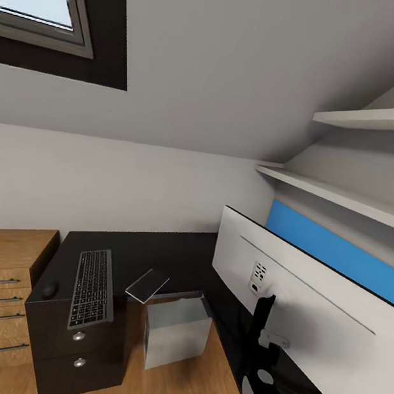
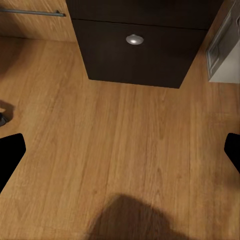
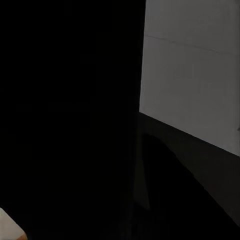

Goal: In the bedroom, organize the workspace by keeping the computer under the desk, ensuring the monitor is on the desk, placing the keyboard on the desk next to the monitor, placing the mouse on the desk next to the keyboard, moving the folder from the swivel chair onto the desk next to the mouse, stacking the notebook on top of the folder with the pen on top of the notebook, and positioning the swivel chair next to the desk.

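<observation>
Head view gives you the keyboard [image 1: 93, 289] flat on the black table [image 1: 167, 253], mouse [image 1: 49, 290] just beside it, monitor [image 1: 307, 307] standing further along. Your left claw [image 2: 120, 150] hangs over wood floor [image 2: 115, 150], fingertips [image 2: 10, 155] spread apart. Right claw's state cannot be told.

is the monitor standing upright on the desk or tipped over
Standing, though leaning. The monitor rests on the desk on its thin black stand, pale back toward the camera, its top edge slanting across the head view.
</observation>
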Motion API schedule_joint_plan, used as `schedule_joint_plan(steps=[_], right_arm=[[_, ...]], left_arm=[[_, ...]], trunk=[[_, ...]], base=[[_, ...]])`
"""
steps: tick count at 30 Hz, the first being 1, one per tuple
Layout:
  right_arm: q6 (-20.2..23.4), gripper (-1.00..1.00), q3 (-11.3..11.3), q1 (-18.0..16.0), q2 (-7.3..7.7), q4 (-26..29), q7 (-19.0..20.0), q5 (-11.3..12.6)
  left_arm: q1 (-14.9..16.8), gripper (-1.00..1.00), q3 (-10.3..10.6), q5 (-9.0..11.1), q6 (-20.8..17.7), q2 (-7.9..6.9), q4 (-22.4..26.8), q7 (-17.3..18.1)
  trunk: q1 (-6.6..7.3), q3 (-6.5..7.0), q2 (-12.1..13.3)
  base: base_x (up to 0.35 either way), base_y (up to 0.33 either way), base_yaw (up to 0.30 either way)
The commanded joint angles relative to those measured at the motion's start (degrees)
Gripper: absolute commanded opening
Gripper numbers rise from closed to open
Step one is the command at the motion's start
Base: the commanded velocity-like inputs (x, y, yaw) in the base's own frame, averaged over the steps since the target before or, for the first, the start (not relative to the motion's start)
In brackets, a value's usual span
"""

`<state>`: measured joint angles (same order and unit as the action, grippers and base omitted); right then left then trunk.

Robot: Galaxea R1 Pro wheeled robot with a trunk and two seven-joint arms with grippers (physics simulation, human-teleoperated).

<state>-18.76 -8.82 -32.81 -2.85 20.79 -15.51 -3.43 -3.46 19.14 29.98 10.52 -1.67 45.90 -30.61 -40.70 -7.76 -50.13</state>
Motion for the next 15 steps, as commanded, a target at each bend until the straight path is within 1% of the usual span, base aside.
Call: schedule_joint_plan(steps=[1,15], right_arm=[[-0.2,-1.0,-0.2,0.0,-0.05,-0.1,0.0,-0.1],[-0.3,-1.0,-0.4,0.0,0.03,-0.1,0.0,0.2]], left_arm=[[0.0,1.0,0.4,0.6,0.4,-0.09,0.1,-0.3],[0.0,1.0,0.3,0.5,0.4,-0.09,0.1,-0.3]], trunk=[[-0.01,-0.07,-0.1],[-0.01,-0.07,-0.1]], base=[[0.0,0.0,0.0],[0.0,0.0,0.0]])
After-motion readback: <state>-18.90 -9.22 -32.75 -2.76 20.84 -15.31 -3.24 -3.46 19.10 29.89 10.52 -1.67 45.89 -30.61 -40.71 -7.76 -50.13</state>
